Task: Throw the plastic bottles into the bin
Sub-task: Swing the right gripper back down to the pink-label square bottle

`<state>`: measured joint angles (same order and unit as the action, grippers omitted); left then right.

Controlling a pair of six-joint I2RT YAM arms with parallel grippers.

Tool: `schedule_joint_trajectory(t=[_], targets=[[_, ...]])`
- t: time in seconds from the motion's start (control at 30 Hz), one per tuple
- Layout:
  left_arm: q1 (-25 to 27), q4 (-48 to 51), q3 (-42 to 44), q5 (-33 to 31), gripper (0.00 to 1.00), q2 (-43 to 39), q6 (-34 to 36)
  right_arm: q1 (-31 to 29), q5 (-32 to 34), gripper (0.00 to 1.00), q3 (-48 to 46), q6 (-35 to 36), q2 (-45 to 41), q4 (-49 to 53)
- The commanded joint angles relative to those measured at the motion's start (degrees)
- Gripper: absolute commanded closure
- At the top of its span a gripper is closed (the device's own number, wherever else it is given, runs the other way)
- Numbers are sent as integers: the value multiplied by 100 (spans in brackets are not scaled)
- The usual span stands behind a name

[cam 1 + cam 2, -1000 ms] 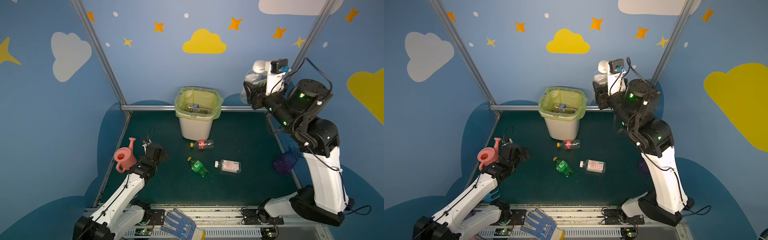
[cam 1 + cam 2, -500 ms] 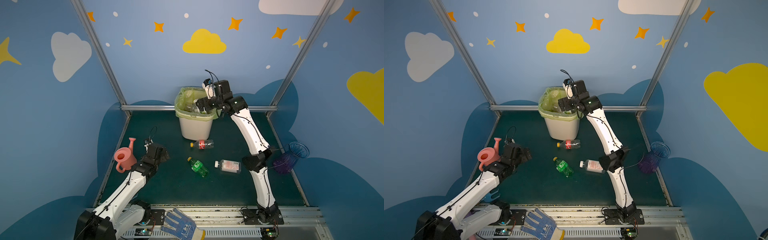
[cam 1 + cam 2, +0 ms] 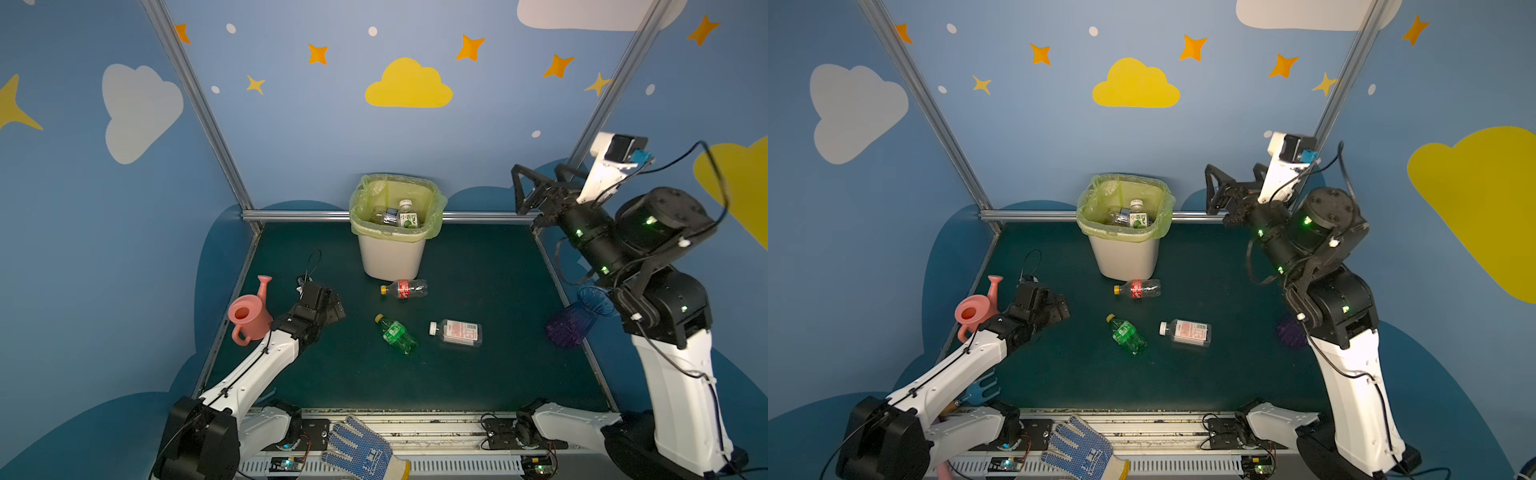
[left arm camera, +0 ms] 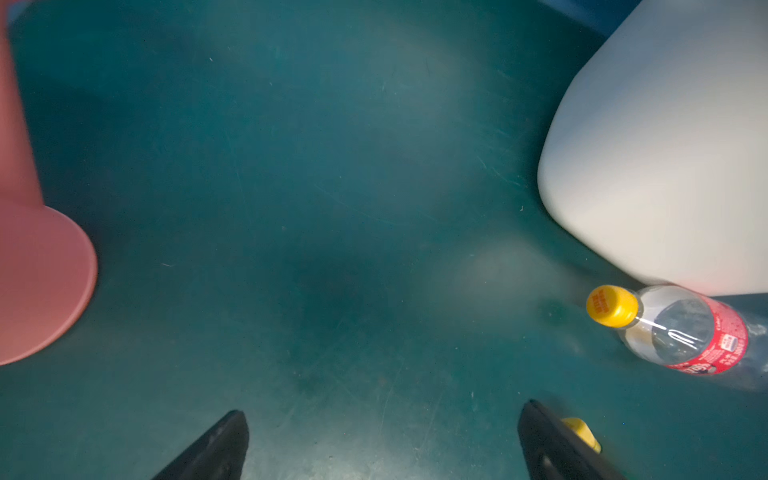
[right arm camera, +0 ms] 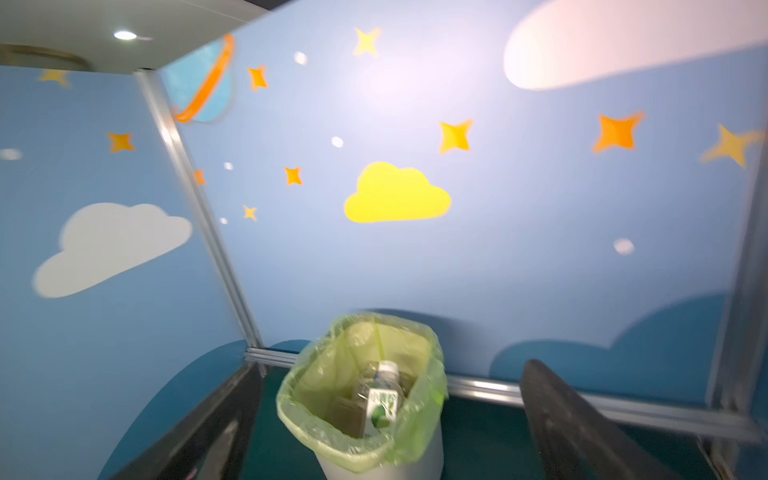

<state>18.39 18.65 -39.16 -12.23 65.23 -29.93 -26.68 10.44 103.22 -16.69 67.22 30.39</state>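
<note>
The right end effector gapes wide, empty, raised beside the white plastic bin with yellow-green liner; the left end effector is likewise spread and empty, low over the dark green bench. Three small plastic bottles lie before the bin, others inside.

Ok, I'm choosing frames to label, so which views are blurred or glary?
Right wrist view: motion-smeared, the bin and wall stars streaked, pinkish glare on the back wall. Left wrist view: table hazy with pale patches, the red-labelled bottle fairly sharp. Both top views: sharp, darker toward the edges.
</note>
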Motion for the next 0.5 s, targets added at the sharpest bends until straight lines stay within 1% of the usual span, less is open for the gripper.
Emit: schedule_joint_trajectory(t=[0.0, 0.1, 0.2, 0.33, 0.47], targets=[[-11, 2, -108, 43, 0, 42, 21, 423, 73, 2, -1550, -1653, 154, 844], [1, -2, -109, 10, 0, 63, 117, 808, -173, 2, -2653, -2716, -255, 1242], [24, 84, -166, -71, 0, 73, 140, 1053, -484, 2, -3635, -3707, -552, 1538], [68, 102, -165, -211, 0, 73, 48, 1222, -1031, 2, -4707, -4718, -789, 1454], [120, 255, -220, -452, 0, 104, -153, 1196, -1819, 2, -5556, -5603, -686, 978]])
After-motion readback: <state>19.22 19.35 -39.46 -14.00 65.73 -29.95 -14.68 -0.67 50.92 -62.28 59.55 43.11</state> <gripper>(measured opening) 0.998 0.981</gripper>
